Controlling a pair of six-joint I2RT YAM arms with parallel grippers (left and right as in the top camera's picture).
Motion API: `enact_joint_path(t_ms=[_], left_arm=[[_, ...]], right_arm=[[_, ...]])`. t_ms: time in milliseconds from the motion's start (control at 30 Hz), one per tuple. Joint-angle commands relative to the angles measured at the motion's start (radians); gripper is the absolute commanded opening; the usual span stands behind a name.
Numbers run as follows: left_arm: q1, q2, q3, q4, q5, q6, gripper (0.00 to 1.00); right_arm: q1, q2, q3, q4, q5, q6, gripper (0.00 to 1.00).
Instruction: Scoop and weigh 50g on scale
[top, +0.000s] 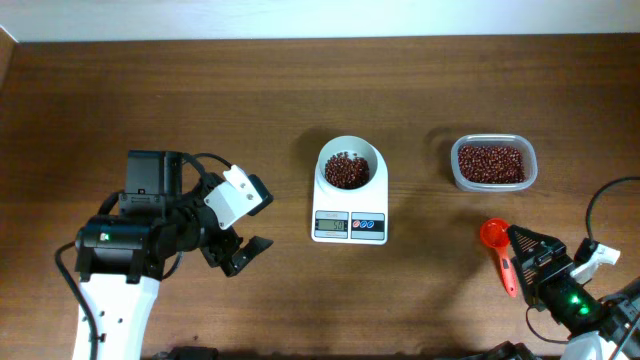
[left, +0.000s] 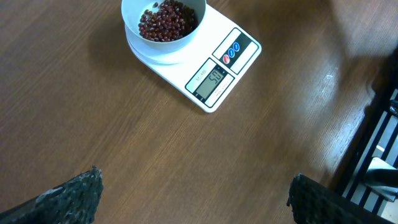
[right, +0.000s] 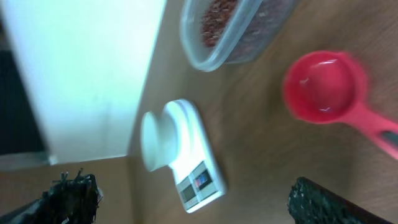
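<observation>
as the left arm rests clear of the work, the overhead view shows the left gripper (top: 260, 220) spread open and empty, the scale (top: 349, 226) well ahead of it with the 50g (top: 347, 170) of beans heaped in its bowl (top: 323, 165). the right gripper (top: 528, 240), jaws wide and holding nothing, moves just beside the red scoop (top: 495, 236). from the left wrist, the scale lies well ahead of the open jaws. from the right wrist, blurred, the empty scoop lies just ahead, the bean tub (right: 214, 53) beyond it. a careless swing could clip scoop or tub and scatter beans, or jolt the scale and spoil the reading.
</observation>
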Motion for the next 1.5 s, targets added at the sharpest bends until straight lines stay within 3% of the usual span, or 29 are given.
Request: enact_joint_path(t_ms=[0, 133, 333, 433, 567, 733, 900, 1233, 1467], left_arm=[[0.005, -0.003, 0.008, -0.001, 0.017, 0.013, 0.99], [0.005, -0.003, 0.008, -0.001, 0.017, 0.013, 0.99], [0.005, -0.003, 0.008, -0.001, 0.017, 0.013, 0.99], [0.005, -0.003, 0.008, -0.002, 0.017, 0.013, 0.99], [0.005, -0.003, 0.008, -0.001, 0.017, 0.013, 0.99], [0.005, -0.003, 0.008, -0.001, 0.017, 0.013, 0.99], [0.005, -0.003, 0.008, -0.001, 0.017, 0.013, 0.99], [0.005, -0.003, 0.008, -0.001, 0.017, 0.013, 0.99], [0.005, -0.003, 0.008, -0.001, 0.017, 0.013, 0.99]], right_arm=[[-0.001, -0.006, 0.021, -0.011, -0.056, -0.016, 0.99], [-0.001, -0.004, 0.021, -0.044, 0.248, -0.015, 1.00], [0.062, 0.020, 0.020, -0.087, 0.352, -0.015, 0.99], [0.211, 0.024, 0.020, 0.040, 0.354, -0.016, 0.99], [0.559, -0.008, 0.020, 0.365, 0.480, -0.015, 0.99], [0.825, -0.186, 0.020, 0.420, 0.752, -0.015, 0.99], [0.898, -0.345, 0.019, 0.429, 0.823, -0.016, 0.99], [0.914, -0.430, 0.004, 0.447, 0.806, -0.088, 0.99], [0.936, -0.722, -0.132, 0.513, 0.908, -0.089, 0.99]])
